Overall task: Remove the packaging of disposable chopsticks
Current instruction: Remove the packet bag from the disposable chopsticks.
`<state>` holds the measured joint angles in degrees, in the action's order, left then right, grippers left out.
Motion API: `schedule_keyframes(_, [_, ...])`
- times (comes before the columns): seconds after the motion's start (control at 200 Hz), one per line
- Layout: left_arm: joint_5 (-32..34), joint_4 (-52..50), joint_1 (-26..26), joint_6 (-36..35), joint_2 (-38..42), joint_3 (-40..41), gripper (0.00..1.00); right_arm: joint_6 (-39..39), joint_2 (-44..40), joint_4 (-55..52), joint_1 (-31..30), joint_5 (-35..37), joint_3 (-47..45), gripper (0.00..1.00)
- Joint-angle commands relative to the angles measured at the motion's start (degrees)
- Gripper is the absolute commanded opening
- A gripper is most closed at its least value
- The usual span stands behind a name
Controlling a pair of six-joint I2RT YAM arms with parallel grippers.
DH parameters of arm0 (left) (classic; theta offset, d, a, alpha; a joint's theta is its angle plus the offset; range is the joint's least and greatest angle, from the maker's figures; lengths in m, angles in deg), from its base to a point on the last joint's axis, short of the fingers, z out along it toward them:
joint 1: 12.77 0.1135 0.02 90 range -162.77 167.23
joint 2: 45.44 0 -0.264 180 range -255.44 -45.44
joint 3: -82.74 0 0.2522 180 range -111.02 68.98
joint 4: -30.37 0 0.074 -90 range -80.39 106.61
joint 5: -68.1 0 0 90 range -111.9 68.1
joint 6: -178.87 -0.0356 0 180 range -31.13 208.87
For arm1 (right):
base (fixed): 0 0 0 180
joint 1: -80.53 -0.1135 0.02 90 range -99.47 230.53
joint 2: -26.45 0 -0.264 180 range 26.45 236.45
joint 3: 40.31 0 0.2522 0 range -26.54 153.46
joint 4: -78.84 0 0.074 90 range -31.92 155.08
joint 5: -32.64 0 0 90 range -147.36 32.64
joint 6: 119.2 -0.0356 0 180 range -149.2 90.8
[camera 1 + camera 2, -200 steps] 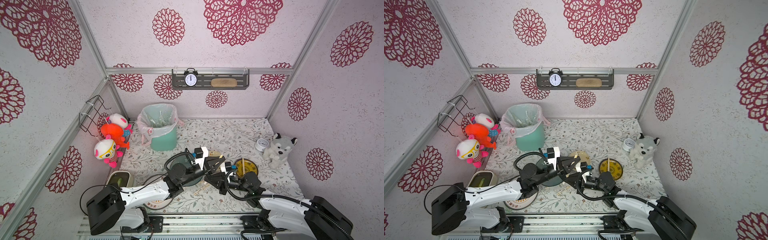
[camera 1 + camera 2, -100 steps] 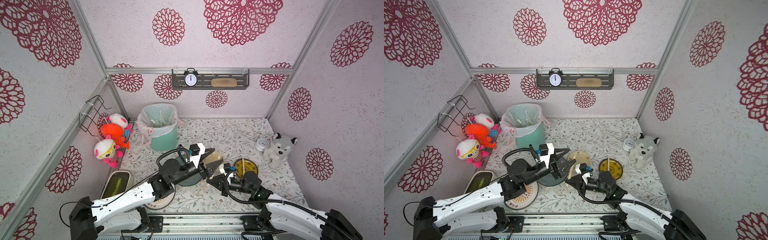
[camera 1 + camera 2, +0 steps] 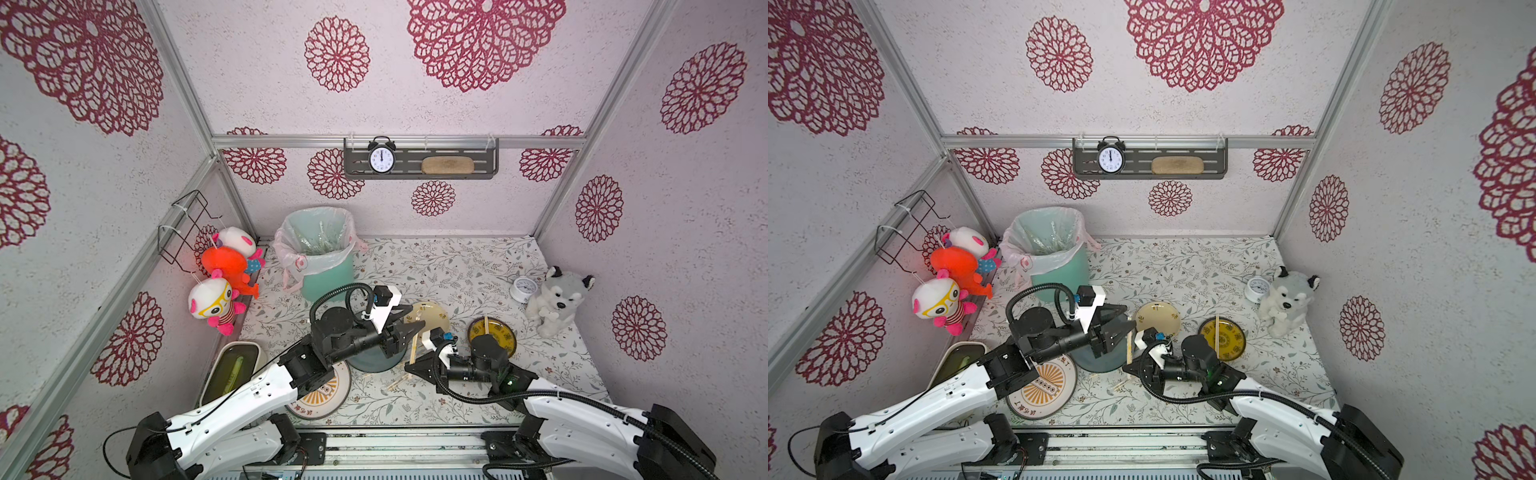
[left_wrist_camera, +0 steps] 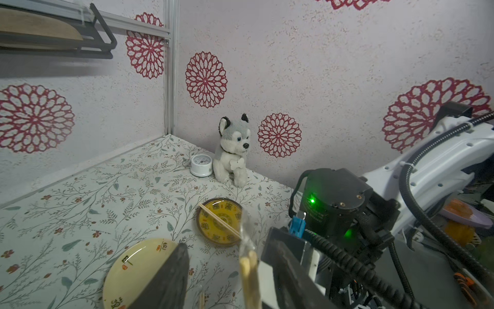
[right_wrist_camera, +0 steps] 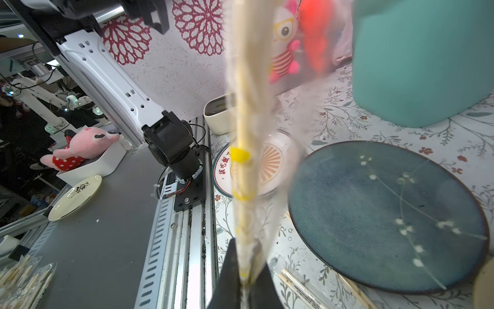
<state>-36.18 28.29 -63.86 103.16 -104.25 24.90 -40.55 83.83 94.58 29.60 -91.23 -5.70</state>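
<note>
Chopsticks [image 5: 247, 107] in a clear sleeve [image 5: 270, 219] stand pinched at one end by the closed right gripper [image 5: 244, 278], their other end between the parted jaws of the left gripper [image 4: 227, 238].

Bright, even light, edges bent by wide lenses, and the chopsticks [image 5: 247, 107] blurred in the right wrist view.

- Mint-green plastic waste bin [image 3: 328, 282], lined with a pink-white plastic bag [image 3: 291, 257].
- In front of the bin: dark teal round ceramic plate [image 5: 387, 214] with white blossom sprigs.
- Nearer still: white round plate [image 3: 321, 398] with an orange sunburst, dark green rim and red characters.
- To the bin's right in both top views: pale yellow round plate [image 3: 434, 318] with black marks, and a yellow round dish [image 3: 500, 336] with brown rim and emblems.
- Pale tan wooden chopsticks [image 5: 248, 107] in a clear glossy plastic sleeve [image 5: 267, 227] with yellow print.
- Floral tablecloth [image 3: 436, 266]: white, with grey-green leaves and rust flowers.
</note>
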Motion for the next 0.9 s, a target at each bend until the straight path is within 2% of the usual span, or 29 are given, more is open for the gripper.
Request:
schedule_keyframes(0.0, [-3.3, 0.7, 0.3, -0.1, -0.3, -0.3, 0.32, 1.9, -0.1, 1.2, -0.7, -0.5, 1.8, 0.0])
schedule_keyframes(0.26, [-6.5, 6.3, 1.2, 2.5, 2.1, 4.5, 0.2, 2.2, -2.2, 2.1, -0.7, -0.1, 0.7, 0.0])
schedule_keyframes(0.385, [-8.3, 7.0, 1.3, 2.9, 1.4, 5.1, 0.2, 2.2, -2.5, 2.3, -0.7, 0.1, 0.4, 0.0])
schedule_keyframes(0.465, [-8.9, 7.5, 1.3, 3.3, 0.4, 5.1, 0.12, 2.3, -2.5, 2.7, -0.7, 0.1, 0.2, 0.0])
schedule_keyframes(0.595, [-8.9, 8.0, 1.3, 3.4, 0.5, 5.8, 0.12, 2.3, -2.7, 3.1, -0.7, 0.1, 0.0, 0.0])
schedule_keyframes(0.681, [-8.8, 8.6, 1.3, 3.5, 1.0, 7.0, 0.09, 2.4, -3.3, 3.6, -0.7, 0.2, -0.4, 0.0])
schedule_keyframes(0.891, [-8.0, 11.0, 1.3, 4.9, 1.1, 12.0, 0.08, 3.3, -7.9, 4.1, -0.7, 0.5, -0.9, 0.0])
